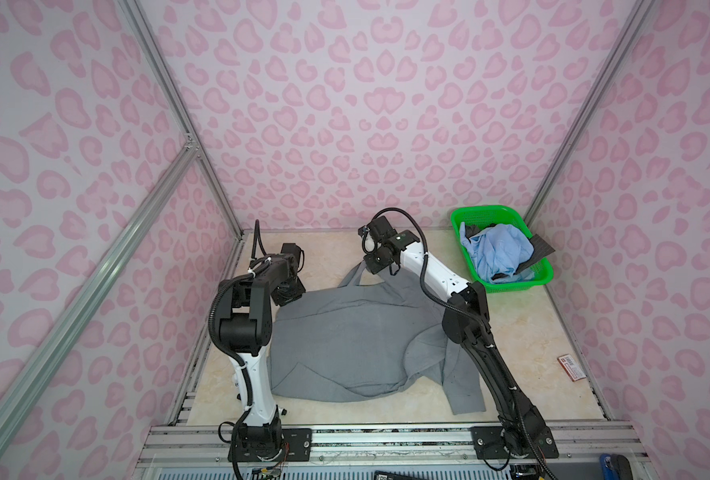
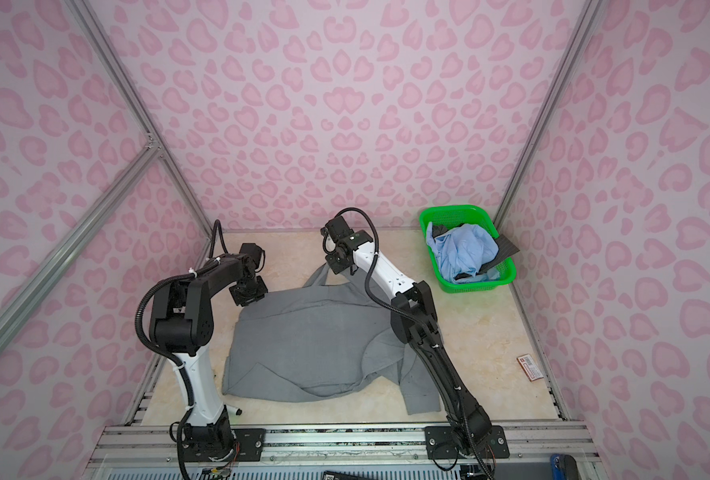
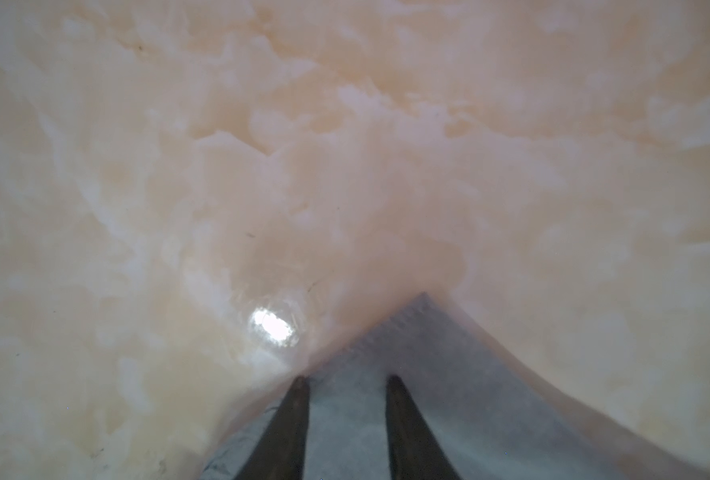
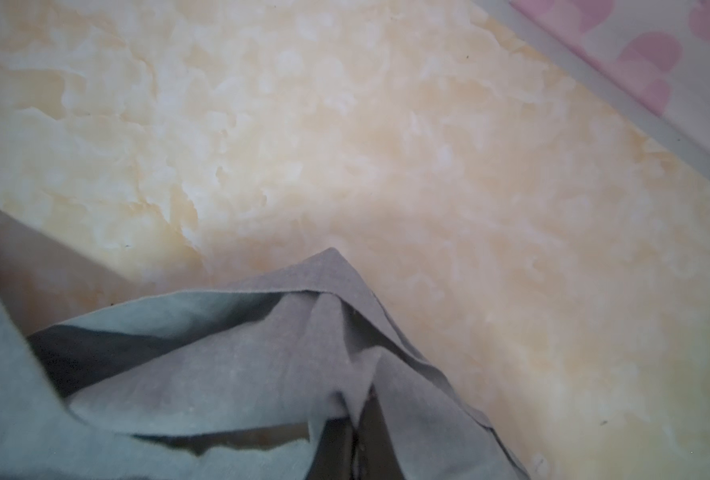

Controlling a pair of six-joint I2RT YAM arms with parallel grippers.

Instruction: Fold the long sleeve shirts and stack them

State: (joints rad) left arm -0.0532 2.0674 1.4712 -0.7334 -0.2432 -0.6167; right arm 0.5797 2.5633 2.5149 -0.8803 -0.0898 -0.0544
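One grey shirt, long axis left-right; two others in basket.
Right gripper clamps its far edge; left gripper grip unclear.

The grey shirt is matt, thin woven cloth; the tabletop is glossy, smooth, marble-patterned; the green basket is shiny perforated plastic.

We see the grey shirt filling the middle of the table. There is bare room on the right side and along the back. The green basket blocks the far right corner. A small red card lies by the right wall.
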